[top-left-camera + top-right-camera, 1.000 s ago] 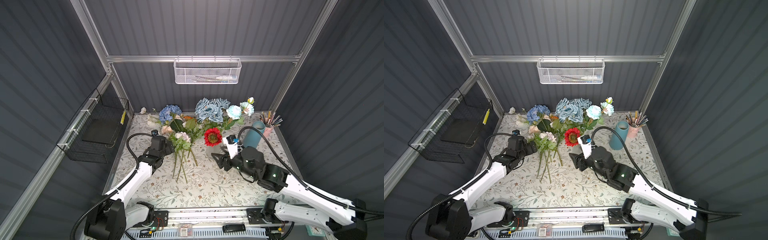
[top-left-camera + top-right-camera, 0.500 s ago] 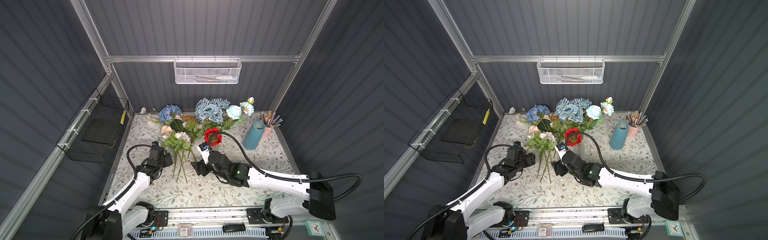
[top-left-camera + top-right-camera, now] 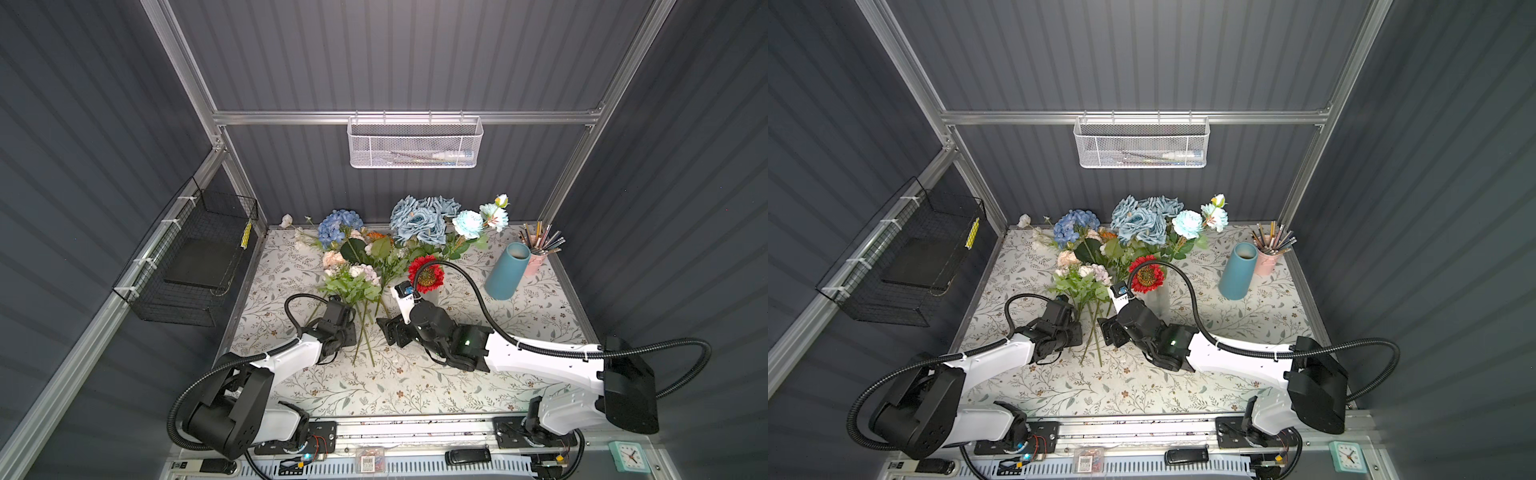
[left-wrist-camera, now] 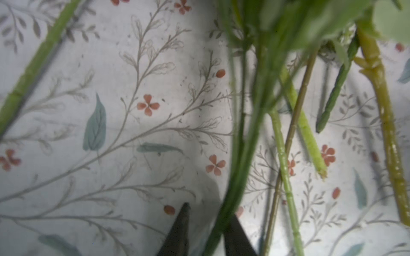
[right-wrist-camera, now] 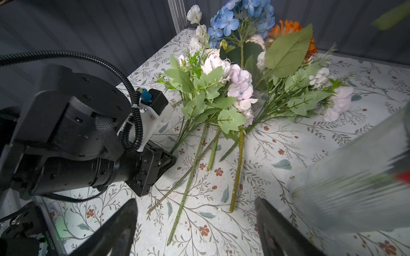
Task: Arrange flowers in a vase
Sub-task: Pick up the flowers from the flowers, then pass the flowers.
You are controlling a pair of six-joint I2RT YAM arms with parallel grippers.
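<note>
Pickup stage: left gripper (image 4: pixel 210 213) clamps the lilac bunch (image 5: pixel 240 86) by its stems (image 4: pixel 241 155) (right gripper (image 5: pixel 195 200) gapes wide); next probably a lift toward the glass vase (image 3: pixel 1158 301).

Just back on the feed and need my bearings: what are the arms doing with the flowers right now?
The left gripper is closed on the stems of the lilac-pink bunch, down at the table beside other loose flowers. The right gripper is open and empty, hovering well above the stem ends next to the clear vase. That vase holds one red sunflower; the teal vase has no flowers in it.
</note>
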